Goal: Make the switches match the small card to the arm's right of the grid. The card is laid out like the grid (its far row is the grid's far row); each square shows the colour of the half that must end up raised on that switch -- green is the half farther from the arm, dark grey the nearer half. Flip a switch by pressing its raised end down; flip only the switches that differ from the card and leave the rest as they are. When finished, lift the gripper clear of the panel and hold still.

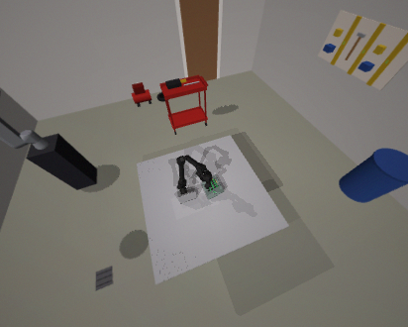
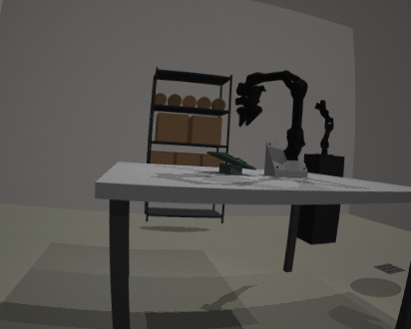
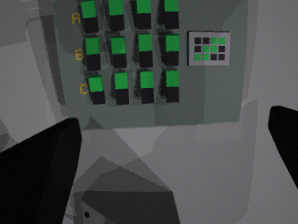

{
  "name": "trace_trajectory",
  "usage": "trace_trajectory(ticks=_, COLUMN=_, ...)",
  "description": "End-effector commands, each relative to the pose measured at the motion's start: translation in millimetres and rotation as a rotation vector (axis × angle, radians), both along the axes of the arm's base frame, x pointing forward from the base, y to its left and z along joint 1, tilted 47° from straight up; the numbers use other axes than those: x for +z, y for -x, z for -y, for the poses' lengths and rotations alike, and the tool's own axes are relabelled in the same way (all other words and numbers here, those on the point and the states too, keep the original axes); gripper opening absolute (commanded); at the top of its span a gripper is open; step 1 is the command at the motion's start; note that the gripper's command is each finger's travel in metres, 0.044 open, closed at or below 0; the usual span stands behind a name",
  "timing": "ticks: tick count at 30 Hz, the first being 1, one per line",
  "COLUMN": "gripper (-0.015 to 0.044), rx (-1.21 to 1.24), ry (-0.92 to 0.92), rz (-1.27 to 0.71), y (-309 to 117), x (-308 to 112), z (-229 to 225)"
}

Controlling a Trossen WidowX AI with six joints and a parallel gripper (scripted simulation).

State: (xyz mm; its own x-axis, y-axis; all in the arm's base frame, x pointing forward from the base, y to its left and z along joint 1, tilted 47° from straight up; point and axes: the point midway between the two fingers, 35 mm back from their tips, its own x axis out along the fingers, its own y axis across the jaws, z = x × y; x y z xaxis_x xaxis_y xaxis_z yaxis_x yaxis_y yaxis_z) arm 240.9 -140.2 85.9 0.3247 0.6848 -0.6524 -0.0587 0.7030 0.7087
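The sloped grey-green panel has rows A, B and C of switches, four across; row A is partly cut off in the wrist view. Each switch, such as the left one of row C, has a green far half and a dark near half. Which halves are raised is too small to tell surely. The card reads, far row first, left to right: dark, dark, green, green; dark, green, green, dark; green, green, dark, dark. My gripper is open and empty, high above the panel's arm side, touching no switch.
The panel stands on the white table. The arm's pale base bracket is close beside the panel's near edge. A red cart, a blue barrel and a shelf rack are away from the table.
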Motion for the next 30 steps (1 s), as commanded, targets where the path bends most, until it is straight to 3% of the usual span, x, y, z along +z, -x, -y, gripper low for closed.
trace_trajectory(ticks=1, gripper=0.0374, rx=-0.001, ry=0.001, rz=-0.001, y=-2, x=0, z=-1)
trace_trajectory(ticks=10, gripper=0.0137, rx=-0.022, ry=-0.008, rz=0.004, y=-70, x=-3, z=-95)
trace_trajectory(ticks=15, gripper=0.0006, rx=-0.021, ry=-0.015, rz=0.006, y=-74, x=-2, z=-104)
trace_trajectory(ticks=19, gripper=0.0000, rx=-0.003, ry=-0.015, rz=-0.009, y=-86, x=-22, z=-126)
trace_trajectory(ticks=30, gripper=0.0000, rx=-0.002, ry=-0.016, rz=-0.010, y=-90, x=-29, z=-135)
